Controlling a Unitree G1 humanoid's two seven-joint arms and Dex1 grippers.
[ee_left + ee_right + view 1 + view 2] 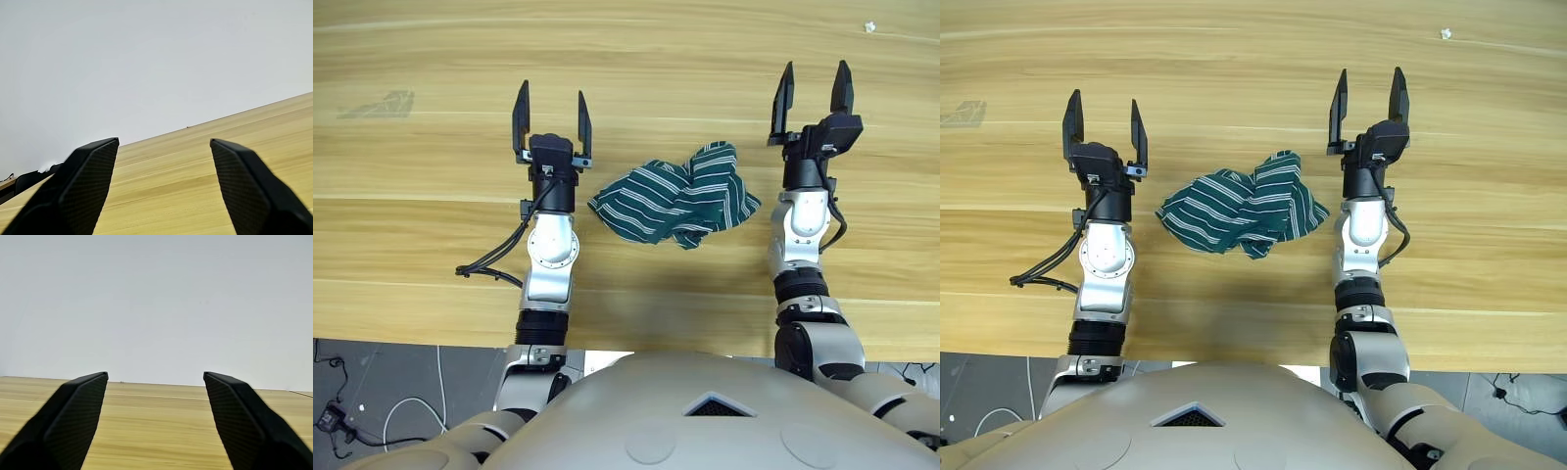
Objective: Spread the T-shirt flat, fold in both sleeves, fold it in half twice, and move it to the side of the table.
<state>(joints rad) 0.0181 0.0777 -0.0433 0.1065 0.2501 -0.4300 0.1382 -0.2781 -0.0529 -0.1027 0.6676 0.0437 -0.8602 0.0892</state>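
A dark green T-shirt (675,201) of soft cloth with thin white stripes lies crumpled in a loose heap on the light wooden table (431,225), between the two arms and near the table's near edge. The heap is wider than it is deep. Its long axis runs across the table from the robot's left to its right, with the right end bunched higher and set a little farther from the robot than the left end. The folds turn the stripes several ways, so which end is collar and which is hem cannot be told. No sleeve can be picked out.

The left gripper (552,95) is held over bare wood just beside the shirt's left end. Its two prongs are spread wide, point away from the robot and hold nothing. The right gripper (816,69) is on the other side, a little farther up the table, likewise gaping wide and holding nothing. Neither touches the cloth.

The fingers (88,186) are flat black blades with a fine woven (carbon-like) texture, tapering to blunt tips.

The tabletop is made of long planks with pale grain running crosswise. A small white scrap (869,26) lies far off to the right, and a faint grey mark (377,103) is at the far left. A plain pale grey wall (156,298) rises beyond the table.
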